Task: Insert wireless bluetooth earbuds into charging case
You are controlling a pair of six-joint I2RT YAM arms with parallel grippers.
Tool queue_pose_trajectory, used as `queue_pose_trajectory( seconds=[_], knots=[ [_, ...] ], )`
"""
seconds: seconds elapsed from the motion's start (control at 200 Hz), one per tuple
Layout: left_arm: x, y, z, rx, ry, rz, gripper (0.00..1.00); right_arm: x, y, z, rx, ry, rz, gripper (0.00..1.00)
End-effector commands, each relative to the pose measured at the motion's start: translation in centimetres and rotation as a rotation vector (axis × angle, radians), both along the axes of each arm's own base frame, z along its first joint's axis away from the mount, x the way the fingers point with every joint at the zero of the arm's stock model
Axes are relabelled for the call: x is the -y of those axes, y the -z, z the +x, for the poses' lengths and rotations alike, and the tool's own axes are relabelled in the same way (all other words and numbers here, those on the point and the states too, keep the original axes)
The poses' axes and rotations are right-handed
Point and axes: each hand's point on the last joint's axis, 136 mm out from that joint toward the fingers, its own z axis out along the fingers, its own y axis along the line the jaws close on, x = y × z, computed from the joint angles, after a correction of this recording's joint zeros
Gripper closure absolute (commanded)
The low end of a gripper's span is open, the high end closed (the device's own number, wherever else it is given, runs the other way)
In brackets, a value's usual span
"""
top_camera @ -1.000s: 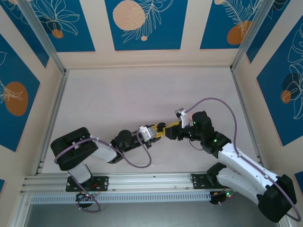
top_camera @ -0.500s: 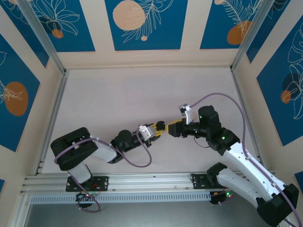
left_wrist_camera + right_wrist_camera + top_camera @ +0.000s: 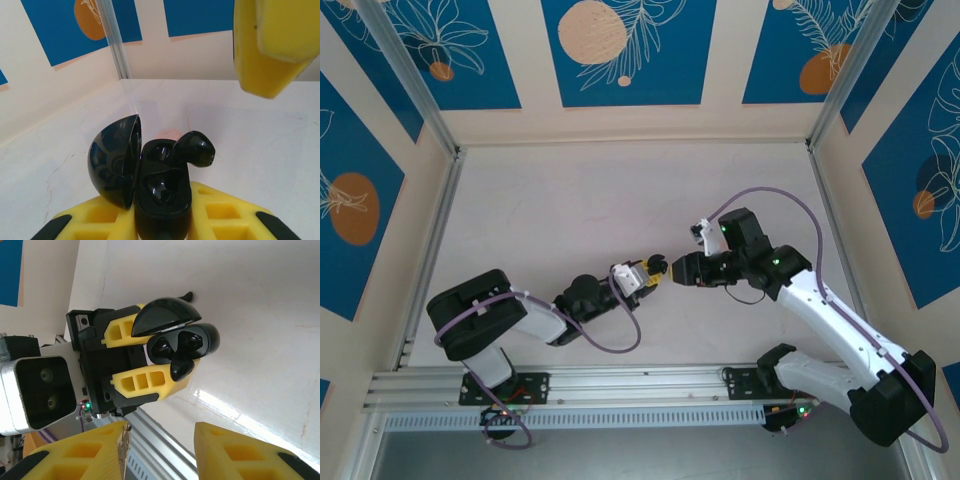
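The left gripper (image 3: 648, 273) holds the charging case (image 3: 161, 192) near the middle of the surface (image 3: 570, 200). Its jaws pinch the lower body of the case from both sides. In the left wrist view the lid (image 3: 114, 161) stands swung open on the left. One black earbud (image 3: 195, 149) rests in the far socket, tilted, with its rounded head clear above the rim; I judge it not fully seated. The nearer socket is empty. The right gripper (image 3: 160, 452) hangs just right of the case with its jaws spread, holding nothing.

Both case and earbud look like hard, glossy plastic, so they are probably very light, stiff and slippery. The earbud's rounded head offers little flat face, so it could squirt out of a firm pinch. The better hold is likely a gentle one across the sides of the head, or simply a light push down on its top to settle it into the socket. The case is best kept gripped by its base, as it is now, and not by the lid, whose hinge is probably the weakest part. A hard sideways push could twist the smooth case within the jaws.
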Motion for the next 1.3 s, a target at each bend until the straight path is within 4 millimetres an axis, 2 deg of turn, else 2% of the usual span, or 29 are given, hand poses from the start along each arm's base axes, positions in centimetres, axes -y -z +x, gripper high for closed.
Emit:
queue_pose_trajectory(
  seconds=[0.0, 0.16, 0.575, 0.935, 1.295],
  knots=[
    [0.0, -0.3, -0.2, -0.005, -0.007, -0.012, 0.76, -1.0, -0.4, -0.5, -0.039, -0.033, 0.024, 0.61],
    [0.0, -0.4, -0.2, -0.001, -0.005, -0.012, 0.75, -1.4, 0.7, 0.0, -0.061, -0.038, -0.008, 0.62],
    [0.0, -0.9, -0.3, 0.010, 0.001, -0.018, 0.75, -2.3, 1.5, 1.5, -0.051, -0.040, -0.013, 0.66],
    [-0.4, -1.2, -0.5, 0.018, -0.001, -0.016, 0.75, -1.7, 2.5, 2.4, -0.050, -0.004, -0.057, 0.71],
    [-0.5, -1.3, -0.6, 0.022, -0.001, -0.018, 0.75, -1.4, 2.4, 3.0, -0.035, 0.015, -0.060, 0.73]
  ],
)
